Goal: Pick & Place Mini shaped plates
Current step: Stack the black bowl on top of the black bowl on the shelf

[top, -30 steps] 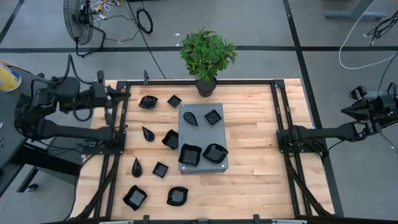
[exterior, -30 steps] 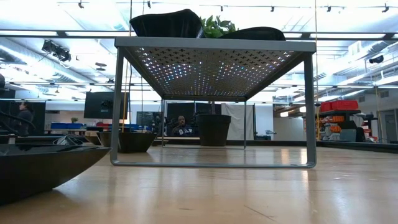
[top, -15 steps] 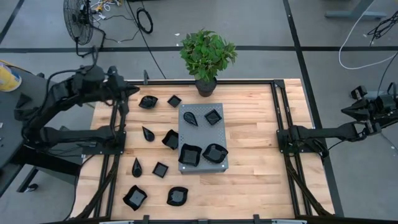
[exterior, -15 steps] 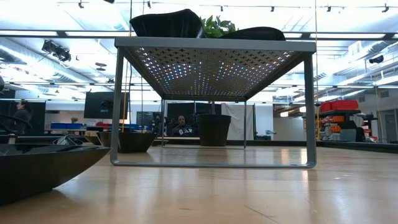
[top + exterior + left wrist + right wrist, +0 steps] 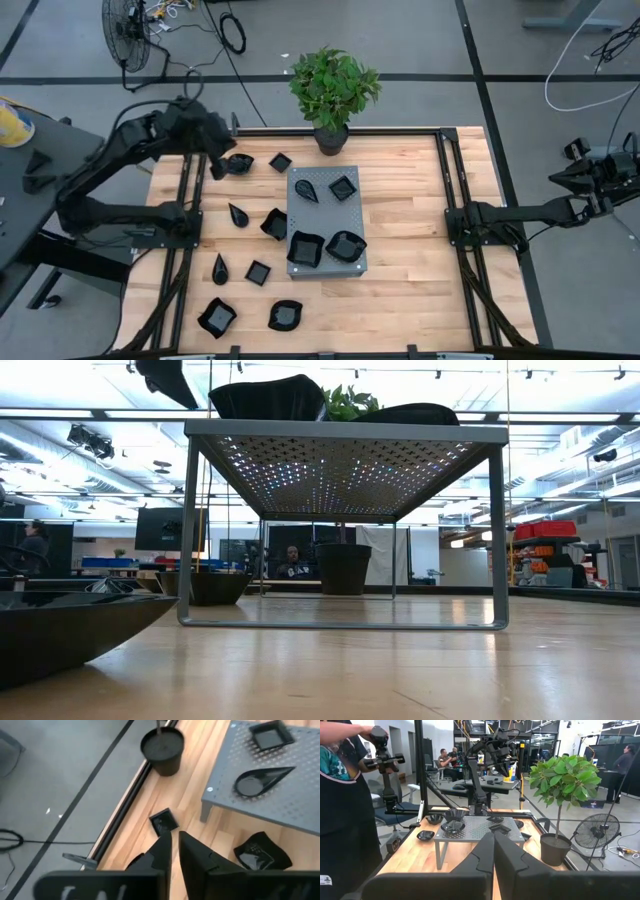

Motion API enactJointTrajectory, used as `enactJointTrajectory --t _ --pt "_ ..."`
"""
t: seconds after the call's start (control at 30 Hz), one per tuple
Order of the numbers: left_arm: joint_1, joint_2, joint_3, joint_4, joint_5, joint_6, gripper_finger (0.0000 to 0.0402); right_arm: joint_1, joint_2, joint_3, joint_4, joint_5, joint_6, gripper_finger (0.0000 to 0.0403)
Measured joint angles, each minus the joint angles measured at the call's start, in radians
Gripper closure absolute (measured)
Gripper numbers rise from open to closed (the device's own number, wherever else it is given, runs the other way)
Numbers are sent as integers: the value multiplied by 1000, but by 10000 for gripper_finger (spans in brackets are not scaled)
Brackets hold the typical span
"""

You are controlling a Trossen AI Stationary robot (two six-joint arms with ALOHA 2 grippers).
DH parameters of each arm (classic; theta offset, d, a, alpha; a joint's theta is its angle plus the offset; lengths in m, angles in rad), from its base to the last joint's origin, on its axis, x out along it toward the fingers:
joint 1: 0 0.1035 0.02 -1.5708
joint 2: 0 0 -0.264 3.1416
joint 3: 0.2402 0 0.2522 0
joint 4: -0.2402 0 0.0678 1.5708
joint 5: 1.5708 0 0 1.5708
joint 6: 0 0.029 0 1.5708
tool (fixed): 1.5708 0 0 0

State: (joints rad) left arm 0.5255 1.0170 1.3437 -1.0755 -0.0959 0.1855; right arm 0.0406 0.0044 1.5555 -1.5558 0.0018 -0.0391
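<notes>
1. Here the left gripper (image 5: 222, 158) hangs over the table's far left corner, just beside a wavy-edged black plate (image 5: 239, 164) and near a small square plate (image 5: 281, 162). In the left wrist view its fingers (image 5: 162, 851) stand nearly together with only a thin gap and nothing between them; whether they are fully closed I cannot tell.
2. The right gripper (image 5: 556, 178) waits off the table's right edge, jaws pressed together and empty, as the right wrist view shows (image 5: 494, 851).
3. The grey perforated stand (image 5: 299, 182) sits mid-table and bears four mini shaped plates: a teardrop plate (image 5: 308, 188), a square one (image 5: 343, 187), and two larger ones at its near end (image 5: 305, 249) (image 5: 345, 245).
4. On the wooden table (image 5: 410, 230) left of the stand lie more black plates: a teardrop (image 5: 238, 214), a rounded one touching the stand's left side (image 5: 274, 224), a slim teardrop (image 5: 219, 269), a small square (image 5: 258, 272), and two near the front edge (image 5: 216, 317) (image 5: 285, 316).
5. A potted plant (image 5: 333, 90) stands at the far edge, just behind the stand.
6. A person (image 5: 342, 795) stands beside the table in the right wrist view.
</notes>
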Motion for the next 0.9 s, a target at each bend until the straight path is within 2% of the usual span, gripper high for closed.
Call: enactJointTrajectory --t 0.23,0.53,0.7,0.9 --pt "1 76 0 -8 -62 -70 291 0 0 0 0 0 0 387" --pt "56 155 -52 -23 -87 -70 203 0 0 0 0 0 0 387" --pt "88 157 -135 -16 -87 -70 182 0 0 0 0 0 0 387" --pt "127 157 -221 -8 -87 -69 181 0 0 0 0 0 0 387"
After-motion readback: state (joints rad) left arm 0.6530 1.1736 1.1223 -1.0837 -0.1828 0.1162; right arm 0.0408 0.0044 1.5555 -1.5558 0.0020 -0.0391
